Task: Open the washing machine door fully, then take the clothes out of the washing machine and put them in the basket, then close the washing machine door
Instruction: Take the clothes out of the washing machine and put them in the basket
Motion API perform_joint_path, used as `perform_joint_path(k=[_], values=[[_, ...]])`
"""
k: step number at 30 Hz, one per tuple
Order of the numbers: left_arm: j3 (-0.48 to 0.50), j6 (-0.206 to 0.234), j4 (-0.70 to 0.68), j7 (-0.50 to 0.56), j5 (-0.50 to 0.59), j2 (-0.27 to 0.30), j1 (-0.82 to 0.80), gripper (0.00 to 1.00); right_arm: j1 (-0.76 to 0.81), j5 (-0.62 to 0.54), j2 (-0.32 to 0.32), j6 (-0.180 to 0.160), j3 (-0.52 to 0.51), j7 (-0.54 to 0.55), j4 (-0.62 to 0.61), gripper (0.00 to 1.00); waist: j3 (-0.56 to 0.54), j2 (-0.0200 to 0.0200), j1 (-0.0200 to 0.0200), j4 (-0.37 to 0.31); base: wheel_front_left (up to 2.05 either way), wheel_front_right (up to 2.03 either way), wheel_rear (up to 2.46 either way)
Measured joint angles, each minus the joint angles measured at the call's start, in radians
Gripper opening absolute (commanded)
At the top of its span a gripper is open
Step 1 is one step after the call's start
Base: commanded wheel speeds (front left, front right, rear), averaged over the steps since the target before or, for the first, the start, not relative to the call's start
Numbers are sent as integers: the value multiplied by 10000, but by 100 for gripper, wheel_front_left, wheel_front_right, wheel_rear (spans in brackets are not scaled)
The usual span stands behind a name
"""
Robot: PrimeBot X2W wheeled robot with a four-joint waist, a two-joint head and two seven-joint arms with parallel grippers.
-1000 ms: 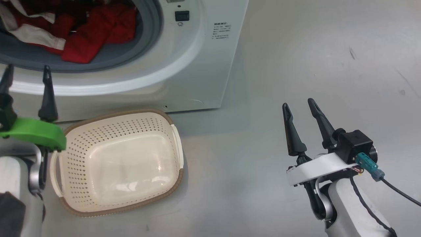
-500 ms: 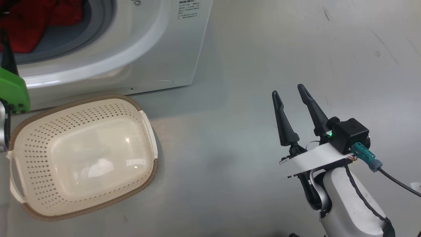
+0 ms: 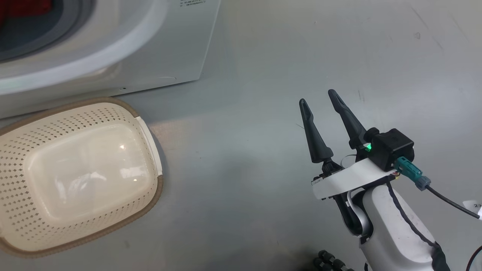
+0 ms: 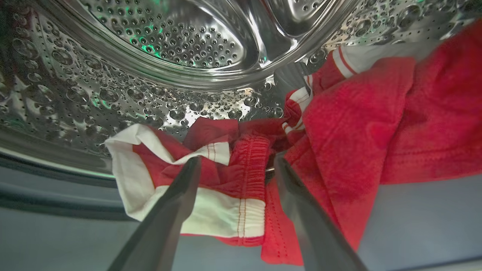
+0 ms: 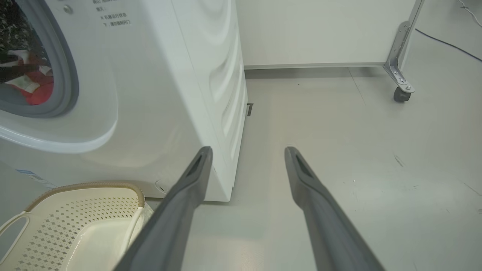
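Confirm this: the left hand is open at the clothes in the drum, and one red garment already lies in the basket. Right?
No. The basket holds nothing yet, as the head view shows. The left hand is open at the clothes in the drum.

Jaws apart, washing machine (image 5: 158, 94) left, basket (image 5: 86, 185) below

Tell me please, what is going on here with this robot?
The washing machine is being unloaded. The left tool is inside the drum, open around a fold of the red clothes, not yet closed. The right tool hangs open above the floor. The basket before the machine is empty.
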Motion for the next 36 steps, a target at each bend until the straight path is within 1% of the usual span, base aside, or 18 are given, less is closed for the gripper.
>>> perform_joint_path(k=[4,10,16,19,22,25,31,32,33,34,36], values=[[-107,79,405,309,364,238,-412,100,-29,2,31,4,63,0,46,100,185,0,0,-117,0,0,0],[-270,81,826,732,700,558,-1075,100,-180,25,58,90,219,0,48,100,410,0,0,-315,0,0,0],[-435,81,1151,1143,1007,652,-1704,100,-186,31,69,90,226,0,38,100,650,0,0,-440,0,0,0],[-447,81,1476,1480,1160,846,-2001,100,-203,33,90,90,257,0,19,100,830,-1,0,-535,0,0,0],[-418,90,1739,1708,1170,869,-2192,100,-265,33,107,90,257,0,12,100,952,0,0,-593,0,0,0],[-370,169,1927,1722,1172,884,-2382,100,-306,82,115,84,251,0,0,100,1024,0,-1,-637,0,0,0],[-293,178,2236,1889,1170,878,-2555,100,-378,297,117,63,251,0,-59,100,1070,0,-1,-622,0,0,0],[-272,180,2303,1896,1160,863,-2593,96,-378,297,117,61,253,0,-61,100,1073,0,-1,-611,0,0,0],[-217,182,2382,1908,1135,832,-2649,53,-380,299,117,61,253,0,-65,100,1075,0,-1,-599,0,0,0],[-188,188,2426,1967,1106,803,-2701,0,-382,299,115,58,253,0,-67,100,1077,0,-1,-585,0,0,0],[-173,205,2516,2017,1080,738,-2766,0,-391,299,117,10,253,0,-82,100,1078,0,-1,-555,0,0,0]])
